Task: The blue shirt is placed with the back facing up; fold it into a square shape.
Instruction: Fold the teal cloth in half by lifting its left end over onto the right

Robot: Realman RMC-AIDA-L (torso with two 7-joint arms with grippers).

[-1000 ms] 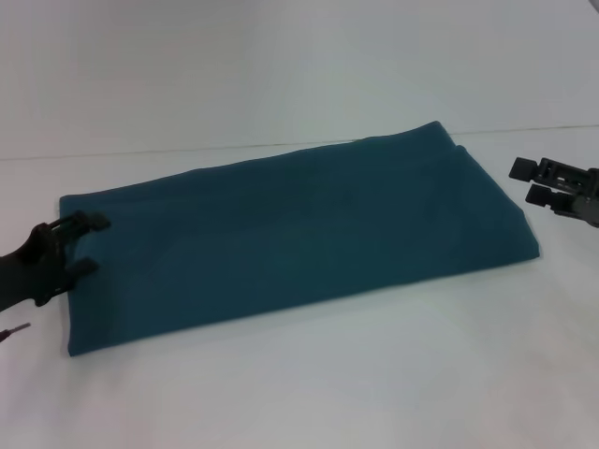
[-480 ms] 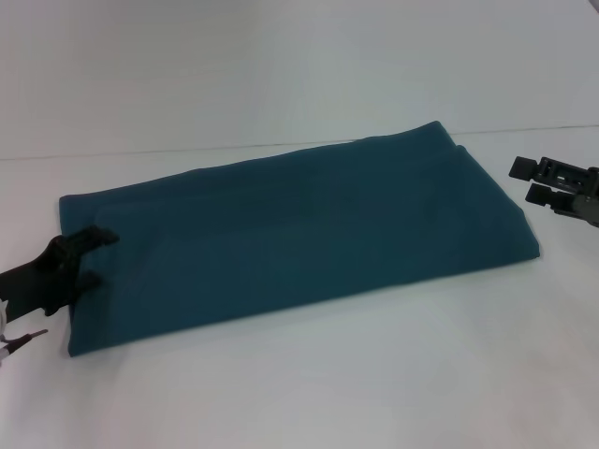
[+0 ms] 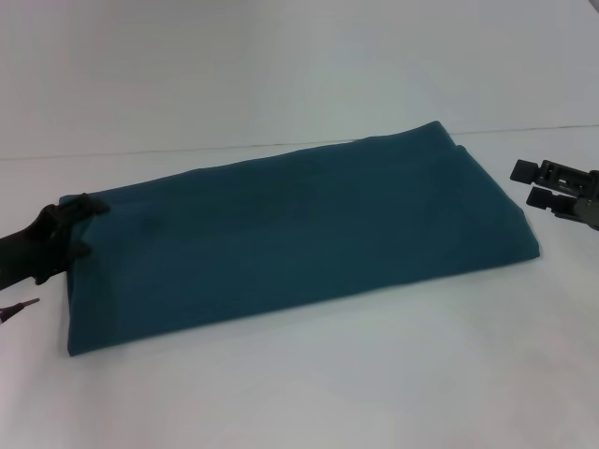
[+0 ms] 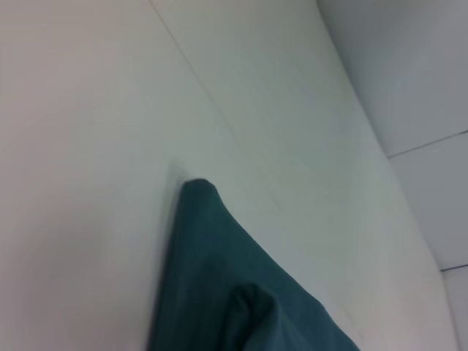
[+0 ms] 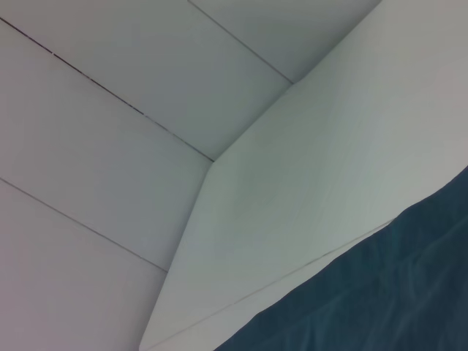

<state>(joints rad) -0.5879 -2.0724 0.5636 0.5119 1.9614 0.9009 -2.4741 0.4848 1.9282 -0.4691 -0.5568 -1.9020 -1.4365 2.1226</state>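
Observation:
The blue shirt (image 3: 299, 234) lies folded into a long dark teal strip across the white table (image 3: 328, 383). My left gripper (image 3: 86, 227) is at the strip's left end, by the far left corner. It is open, with one finger over the cloth's far edge and the other on the end edge. The left wrist view shows a corner of the blue shirt (image 4: 212, 278) with a small raised fold. Just off the strip's right end, my right gripper (image 3: 532, 183) hovers open and apart from the cloth. The right wrist view shows an edge of the blue shirt (image 5: 380, 292).
The white table meets a pale wall (image 3: 281, 65) some way behind the shirt. Bare tabletop runs along the front of the strip. A thin dark cable end (image 3: 17, 309) shows at the left edge.
My left gripper dipped toward the front, then moved back along the shirt's left end to the far corner. The right gripper and the shirt have stayed still.

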